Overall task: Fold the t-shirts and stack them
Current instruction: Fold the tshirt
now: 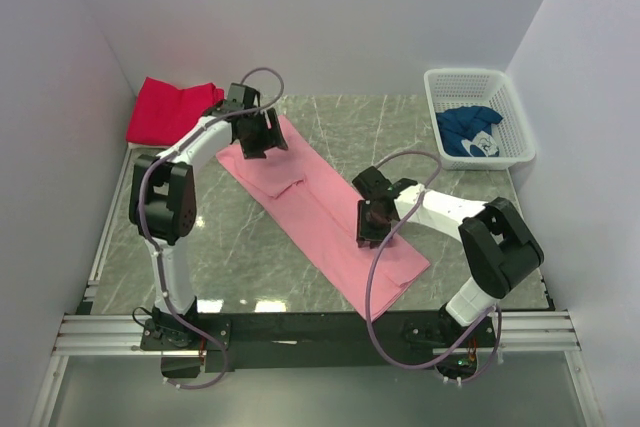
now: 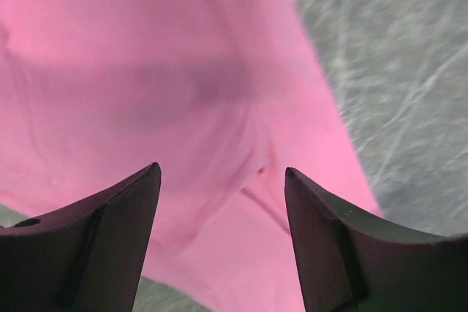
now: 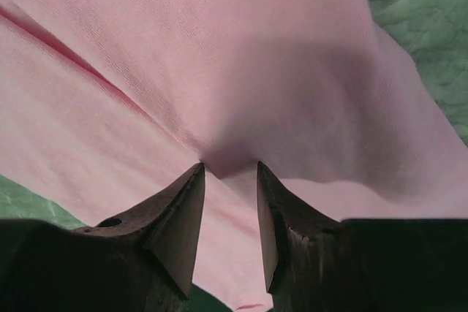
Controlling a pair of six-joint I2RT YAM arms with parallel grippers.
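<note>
Right end effector (image 3: 229,167), jaws narrowed on a pucker of the pink t-shirt (image 1: 320,215) spread diagonally on the bench (image 1: 250,262) (true grip I cannot tell), may lose so thin a pinch, while the left end effector (image 2: 221,171) hangs open over its far end.

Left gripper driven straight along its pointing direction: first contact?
Pink t-shirt, lying dead ahead of the left gripper, whose fingers are open. Depth unclear, but it looks close.
</note>
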